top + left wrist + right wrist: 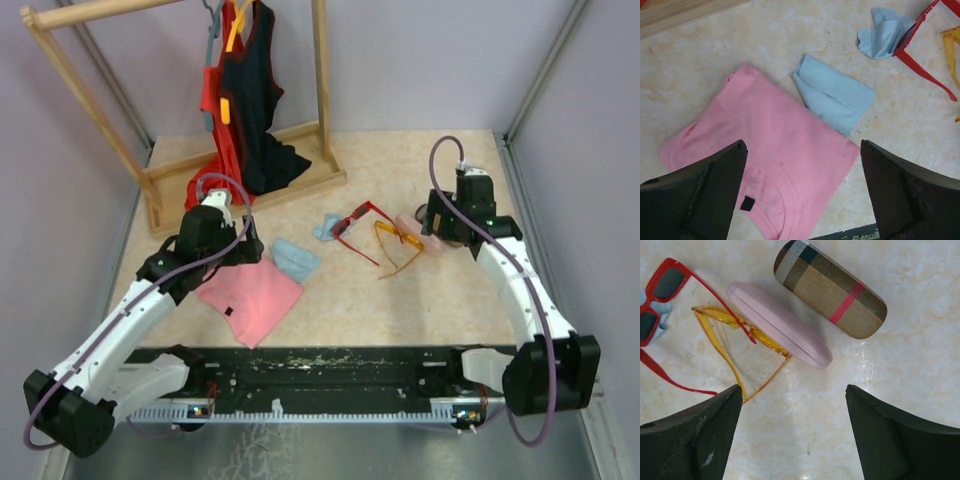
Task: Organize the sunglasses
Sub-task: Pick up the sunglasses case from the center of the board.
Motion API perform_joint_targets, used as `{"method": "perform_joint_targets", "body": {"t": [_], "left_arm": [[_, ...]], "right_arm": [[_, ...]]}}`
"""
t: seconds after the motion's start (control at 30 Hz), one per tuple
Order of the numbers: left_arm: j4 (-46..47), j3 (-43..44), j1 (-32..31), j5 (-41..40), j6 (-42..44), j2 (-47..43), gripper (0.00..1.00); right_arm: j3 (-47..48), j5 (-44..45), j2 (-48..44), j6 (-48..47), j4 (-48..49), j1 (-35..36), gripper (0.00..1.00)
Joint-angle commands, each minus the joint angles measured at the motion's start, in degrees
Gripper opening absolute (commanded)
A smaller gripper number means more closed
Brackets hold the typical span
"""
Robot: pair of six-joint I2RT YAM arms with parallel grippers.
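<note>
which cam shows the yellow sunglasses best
Right wrist: the orange-yellow sunglasses lie close up, partly hidden by the pink case. Top external shows them small; left wrist catches only a sliver at its right edge.

The work surface [420, 300] is a beige, marbled tabletop. Pale lilac walls [420, 60] enclose it on three sides. A wooden garment rack [322, 80] stands at the rear left, carrying a black top [255, 90] and a red garment [230, 150]. Lighting is even and diffuse.

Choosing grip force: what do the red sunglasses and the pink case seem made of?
Red sunglasses: likely glossy hard plastic; the thick frame shows highlights. Pink case: matte, smooth covering, maybe faux leather over a rigid shell; a seam runs lengthwise.
</note>
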Motion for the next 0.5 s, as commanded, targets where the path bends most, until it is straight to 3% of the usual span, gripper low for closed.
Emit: {"method": "perform_joint_targets", "body": {"t": [0.0, 0.1, 0.23, 0.47], "left_arm": [[2.6, -0.3, 0.5, 4.4, 1.9, 0.4, 1.0], [3.0, -0.3, 0.6, 4.7, 2.3, 0.7, 1.0], [3.3, -0.3, 0.9, 5.4, 2.5, 0.8, 1.0], [3.7, -0.8, 2.0, 6.6, 2.6, 1.3, 1.0]], "right_arm": [[5.3, 0.6, 6.9, -5.6, 3.5, -0.7, 0.83], [7.9, 0.2, 12.7, -9.0, 5.2, -0.7, 0.79], [11.7, -6.8, 19.2, -15.9, 7.1, -0.8, 0.76], [19.0, -14.5, 30.6, -19.6, 5.2, -1.0, 0.73]]}}
